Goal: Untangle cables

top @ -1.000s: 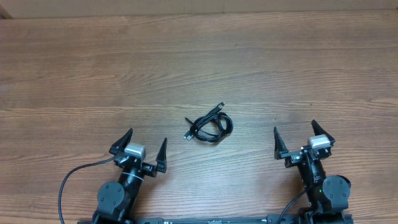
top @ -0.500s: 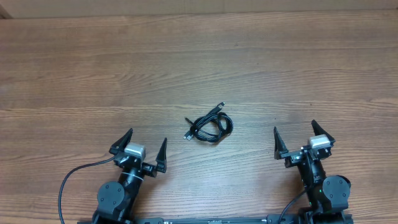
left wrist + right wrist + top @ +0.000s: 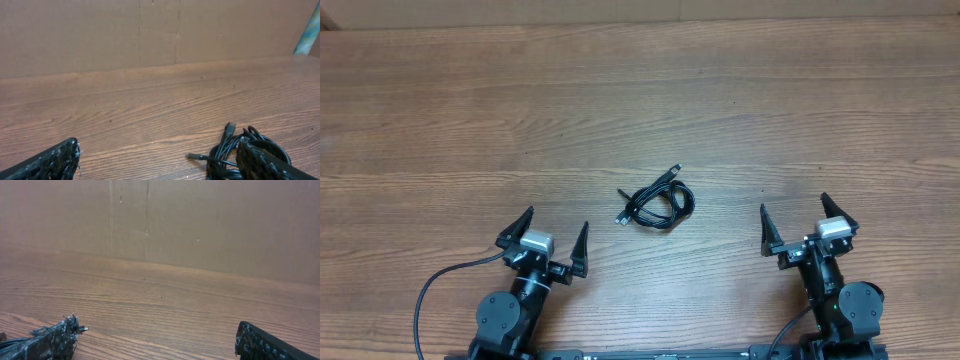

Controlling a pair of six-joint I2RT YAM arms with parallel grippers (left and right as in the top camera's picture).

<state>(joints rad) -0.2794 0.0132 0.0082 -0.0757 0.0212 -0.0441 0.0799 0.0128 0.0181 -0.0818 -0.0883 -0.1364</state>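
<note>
The cables (image 3: 658,203) lie bunched in a small black knot at the middle of the wooden table, with two plug ends sticking out up-right and left. They also show in the left wrist view (image 3: 235,150), partly hidden behind my right fingertip (image 3: 260,162). My left gripper (image 3: 552,232) is open and empty, near the front edge, down-left of the knot. My right gripper (image 3: 793,218) is open and empty, right of the knot. In the right wrist view only a plug tip (image 3: 82,328) shows past the left fingertip (image 3: 50,340).
The wooden table (image 3: 640,100) stretches back to a brown cardboard wall (image 3: 150,30). A thick black arm wire (image 3: 430,295) loops at the front left beside the left arm base. A bluish-green strip (image 3: 307,27) leans at the far right in the left wrist view.
</note>
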